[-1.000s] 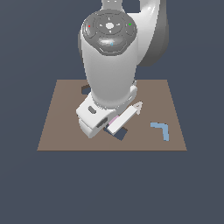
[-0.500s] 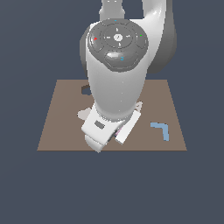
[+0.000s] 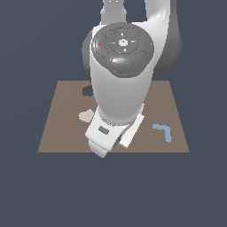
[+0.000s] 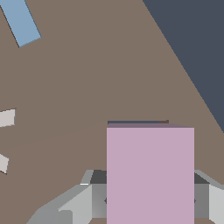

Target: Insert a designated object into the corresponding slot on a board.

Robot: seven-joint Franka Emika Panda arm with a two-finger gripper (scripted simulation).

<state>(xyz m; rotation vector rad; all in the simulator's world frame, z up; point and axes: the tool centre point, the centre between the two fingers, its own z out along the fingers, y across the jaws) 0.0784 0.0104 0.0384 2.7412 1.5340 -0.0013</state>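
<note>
Dropping lower than a second ago, my gripper (image 4: 150, 201) is clenching the pink block (image 4: 150, 175).
Block's far edge is nearly covering the slot (image 4: 138, 122) on the board (image 4: 87, 87).

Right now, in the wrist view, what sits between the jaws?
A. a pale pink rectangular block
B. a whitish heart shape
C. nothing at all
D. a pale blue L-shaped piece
A: the pink block fills the space between the grey jaws, over the brown board.
</note>
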